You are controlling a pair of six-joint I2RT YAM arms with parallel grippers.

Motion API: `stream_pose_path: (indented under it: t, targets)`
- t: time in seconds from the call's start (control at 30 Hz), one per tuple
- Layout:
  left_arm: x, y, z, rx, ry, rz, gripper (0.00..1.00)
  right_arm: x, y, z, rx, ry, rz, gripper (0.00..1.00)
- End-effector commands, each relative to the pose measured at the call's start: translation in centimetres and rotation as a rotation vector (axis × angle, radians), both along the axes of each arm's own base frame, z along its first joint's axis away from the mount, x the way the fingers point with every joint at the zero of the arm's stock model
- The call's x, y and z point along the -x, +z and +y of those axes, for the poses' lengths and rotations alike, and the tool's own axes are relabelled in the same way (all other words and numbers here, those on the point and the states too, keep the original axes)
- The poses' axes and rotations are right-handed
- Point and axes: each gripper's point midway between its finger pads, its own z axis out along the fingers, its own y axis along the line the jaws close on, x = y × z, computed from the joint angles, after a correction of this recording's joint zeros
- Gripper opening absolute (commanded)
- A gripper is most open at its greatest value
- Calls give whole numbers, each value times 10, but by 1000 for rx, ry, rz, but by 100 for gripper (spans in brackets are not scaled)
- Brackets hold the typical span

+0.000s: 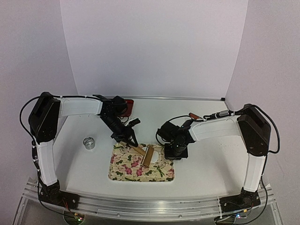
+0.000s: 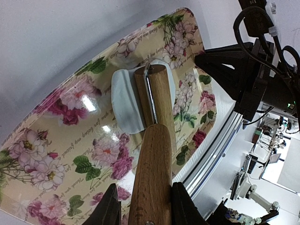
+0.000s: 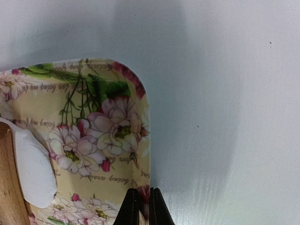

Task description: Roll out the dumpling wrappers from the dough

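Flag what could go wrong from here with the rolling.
1. The right gripper pinches the tray only at its rim near one corner. A hard push could make the tray swing or slip free.
2. The roller, held by the left gripper, sits off-centre on the dough. The dough may flatten unevenly or stick to the wood.

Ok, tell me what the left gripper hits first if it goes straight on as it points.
The left gripper holds the wooden roller, which leads the way. Pushed on, that would press into the flattened white dough on the floral tray; depth is unclear, so perhaps the tray itself.
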Motion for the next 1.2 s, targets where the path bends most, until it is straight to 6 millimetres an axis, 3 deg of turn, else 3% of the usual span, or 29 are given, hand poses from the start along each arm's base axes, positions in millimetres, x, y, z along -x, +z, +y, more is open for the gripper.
stream_pose_path:
  t: [0.0, 1.17]
  targets:
    - [18, -76, 28, -307, 6, 37, 0, 7, -12, -17, 96, 8, 28, 0]
    - [25, -99, -2, -333, -9, 40, 0, 7, -13, -11, 70, 11, 35, 0]
